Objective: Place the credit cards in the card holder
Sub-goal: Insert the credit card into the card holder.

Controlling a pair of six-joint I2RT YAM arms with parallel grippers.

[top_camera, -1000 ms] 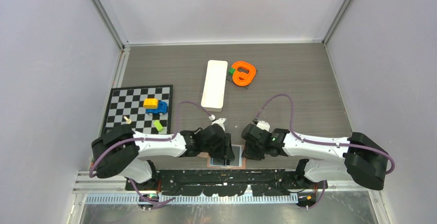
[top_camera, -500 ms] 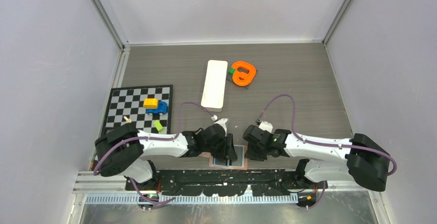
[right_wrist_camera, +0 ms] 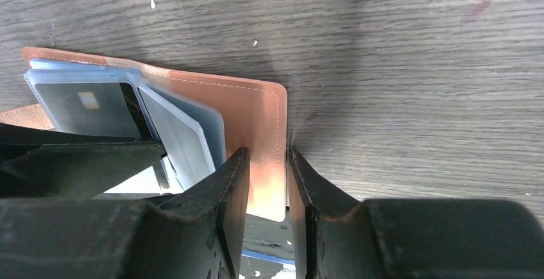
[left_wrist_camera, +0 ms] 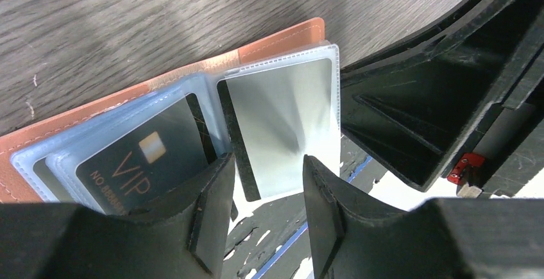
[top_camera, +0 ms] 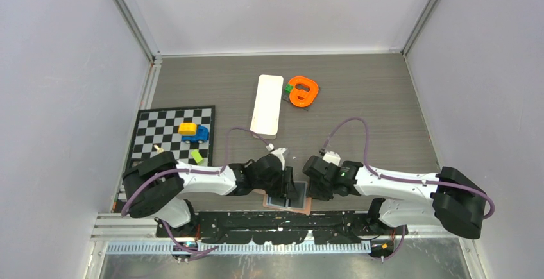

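From above, the card holder [top_camera: 296, 203] lies open at the near edge of the tabletop [top_camera: 359, 112]. The left fingers [top_camera: 285, 188] and right fingers [top_camera: 312, 189] are over it, one pair at each side. A white tray [top_camera: 267, 106] lies well beyond both pairs.

In the left wrist view, the left fingers [left_wrist_camera: 208, 215] stand apart. The lower edge of a silver card [left_wrist_camera: 282, 118], in a clear sleeve, lies in the gap between them; whether they touch it I cannot tell. Just outside one finger, a dark card [left_wrist_camera: 138, 163] marked VIP sits in the neighbouring sleeve. The brown cover shows beyond the fingertips.

In the right wrist view, the right fingers [right_wrist_camera: 224, 208] are nearly together, leaving a narrow gap. The cover's outer edge and corner show in that gap. I cannot tell whether the fingers clamp it or merely sit over it. The sleeves with both cards lie just beside these fingers, toward the left arm.
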